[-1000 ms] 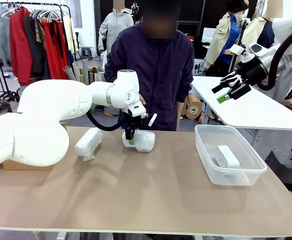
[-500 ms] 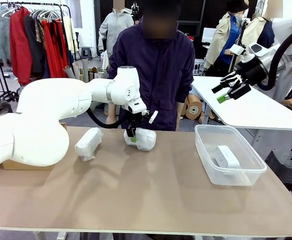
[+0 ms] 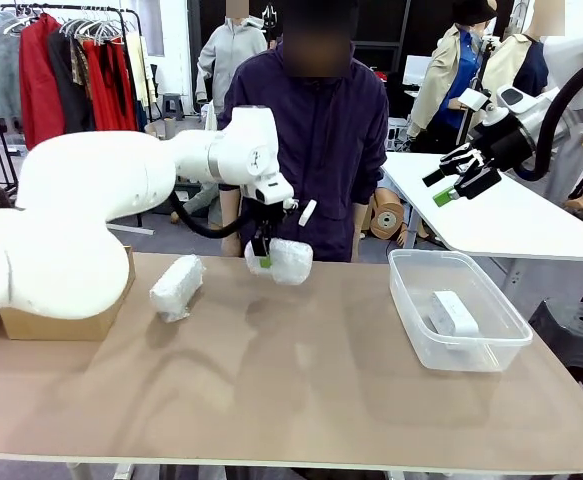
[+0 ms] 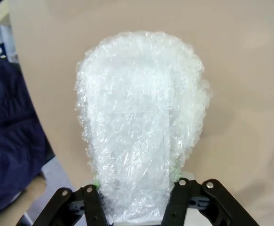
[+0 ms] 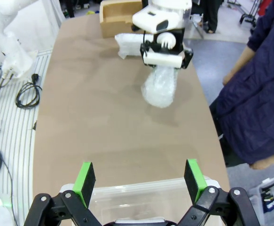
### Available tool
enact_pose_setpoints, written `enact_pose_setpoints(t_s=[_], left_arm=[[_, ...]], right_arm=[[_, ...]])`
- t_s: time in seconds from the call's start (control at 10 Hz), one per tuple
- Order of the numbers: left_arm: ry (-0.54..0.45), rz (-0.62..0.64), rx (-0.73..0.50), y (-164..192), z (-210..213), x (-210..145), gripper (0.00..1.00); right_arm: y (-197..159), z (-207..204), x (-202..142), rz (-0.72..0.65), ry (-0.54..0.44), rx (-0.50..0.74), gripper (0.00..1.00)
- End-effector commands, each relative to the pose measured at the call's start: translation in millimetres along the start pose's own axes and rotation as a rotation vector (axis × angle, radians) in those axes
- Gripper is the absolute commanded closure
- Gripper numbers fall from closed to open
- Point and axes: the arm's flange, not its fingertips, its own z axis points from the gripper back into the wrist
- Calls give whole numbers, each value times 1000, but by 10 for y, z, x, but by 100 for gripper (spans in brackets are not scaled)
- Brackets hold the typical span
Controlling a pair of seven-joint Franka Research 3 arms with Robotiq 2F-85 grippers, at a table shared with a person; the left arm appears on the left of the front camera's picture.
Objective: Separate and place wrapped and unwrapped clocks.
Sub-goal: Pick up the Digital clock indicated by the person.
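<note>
The bare white clock (image 3: 454, 312) lies in the clear tub (image 3: 471, 356) on the right of the table (image 3: 301, 400), and one wrapped clock (image 3: 176, 287) lies on the left. Further back the left end effector (image 3: 263, 262) squeezes the other wrapped clock (image 3: 285, 260) just above the table, while the right end effector (image 3: 439, 190) hangs up high, wide open

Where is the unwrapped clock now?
Front view: the unwrapped clock lies inside the clear plastic bin on the right side of the table, well right of the wrapped bundle in the left claw.

smooth white arms (image 3: 101, 200), black grippers (image 5: 139, 181), green pads (image 5: 85, 181)
</note>
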Motion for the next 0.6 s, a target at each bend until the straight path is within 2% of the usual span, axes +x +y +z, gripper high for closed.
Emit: enact_pose_setpoints(t_s=[0.0,0.2,0.3,0.5], left_arm=[[37,7,-13,-566,345,-14,100],[2,-44,-70,-927,586,7,100],[7,-27,-87,-1074,664,-10,100],[42,32,24,-1286,927,-83,100]], right_arm=[[11,4,13,5,0,2,0],[11,4,13,5,0,2,0],[11,4,13,5,0,2,0],[11,4,13,5,0,2,0]])
